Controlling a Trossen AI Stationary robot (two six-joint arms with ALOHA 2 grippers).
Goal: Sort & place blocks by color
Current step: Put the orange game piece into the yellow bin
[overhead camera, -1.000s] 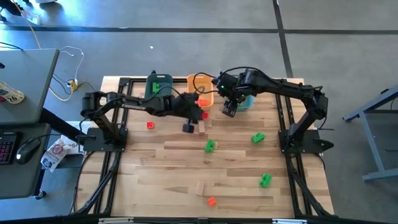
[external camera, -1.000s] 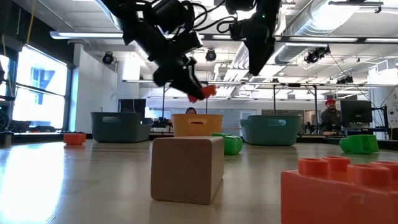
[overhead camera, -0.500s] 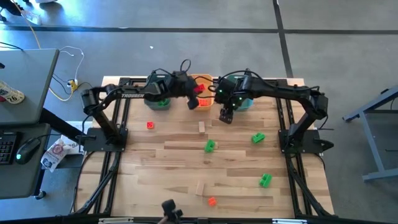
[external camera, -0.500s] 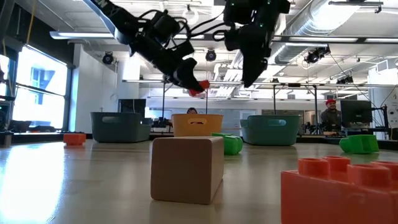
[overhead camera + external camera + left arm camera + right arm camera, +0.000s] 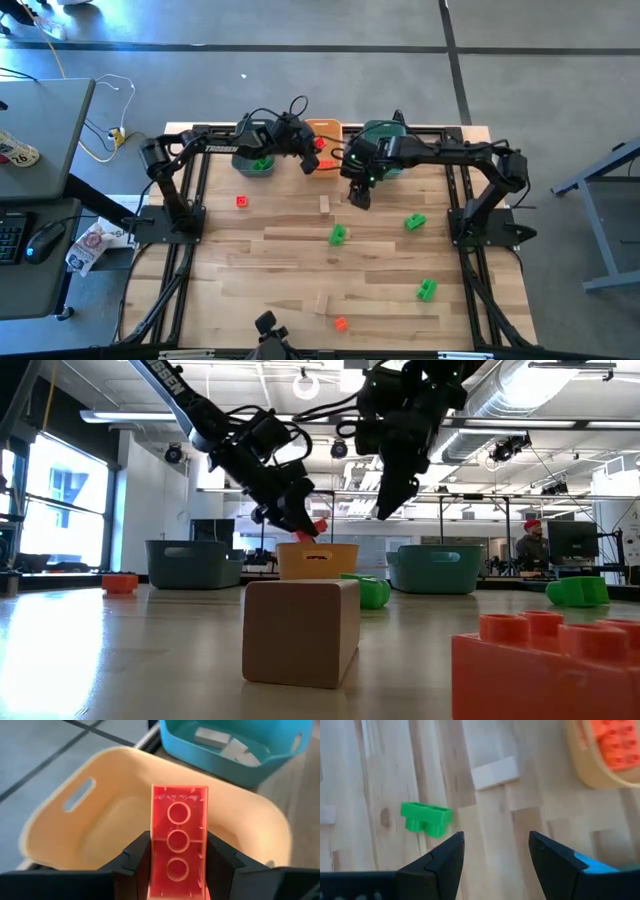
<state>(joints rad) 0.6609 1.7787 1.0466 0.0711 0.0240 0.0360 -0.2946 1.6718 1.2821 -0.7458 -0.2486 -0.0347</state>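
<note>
Moved since a second ago: left hand (image 5: 312,158) up from desk centre toward 12 o'clock, now hanging over orange bin (image 5: 328,130), pinching red-orange block (image 5: 177,847) between its fingers (image 5: 135,857), block poised above bin mouth and not yet released; seen likewise in the low view above the bin front (image 5: 317,560). Right hand (image 5: 356,197) shifted from beside the teal bin (image 5: 384,165) down toward desk centre, fingers (image 5: 445,857) spread and holding nothing, hovering over bare wood

Below right hand: tan block (image 5: 324,204) just toward 9 o'clock of it, green block (image 5: 338,234) toward 6 o'clock. Elsewhere on desk (image 5: 260,270): small red block (image 5: 241,201) toward 9 o'clock, green block (image 5: 415,222) toward 3 o'clock, another green block (image 5: 427,290) toward 4 o'clock, tan block (image 5: 321,303) and red-orange block (image 5: 341,323) near 6 o'clock edge. Green pieces lying in left teal bin (image 5: 250,168) at 11 o'clock
</note>
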